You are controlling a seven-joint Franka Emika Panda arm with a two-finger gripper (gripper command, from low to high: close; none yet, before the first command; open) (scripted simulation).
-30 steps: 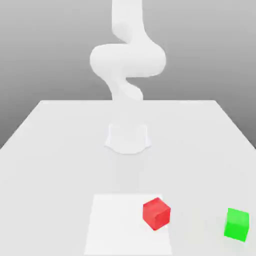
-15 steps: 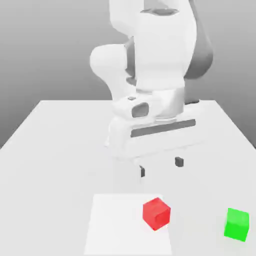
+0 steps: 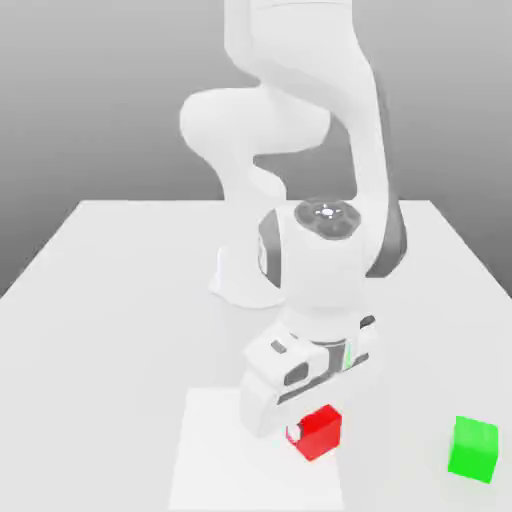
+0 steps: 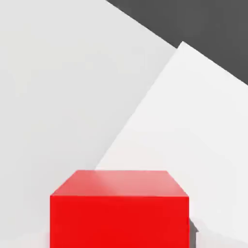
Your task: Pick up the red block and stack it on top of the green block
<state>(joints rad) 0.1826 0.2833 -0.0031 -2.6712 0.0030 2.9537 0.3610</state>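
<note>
Panda gripper (image 3: 314, 424) is down at the red block (image 3: 321, 438), which sits at the edge of the white square patch (image 3: 232, 465) on the table (image 3: 110, 360). Hand state: cannot tell whether it is spread around the block or already clamping it. Green block (image 3: 473, 449) stands on the table well apart, toward the exterior view's right. The 2 blocks are not stacked.

Judged step: securing the grasp, before any lift. Task is early.

Failure modes, estimated:
1. Grip closes off-centre or skewed to the block faces — block twists or slides out on lifting.
2. Lift starts before the squeeze is firm — block slips and drops.
3. Carry runs too low — red block strikes the green block's side and shoves it.
4. Release comes off-centre or too high — red block tips off the top.
</note>
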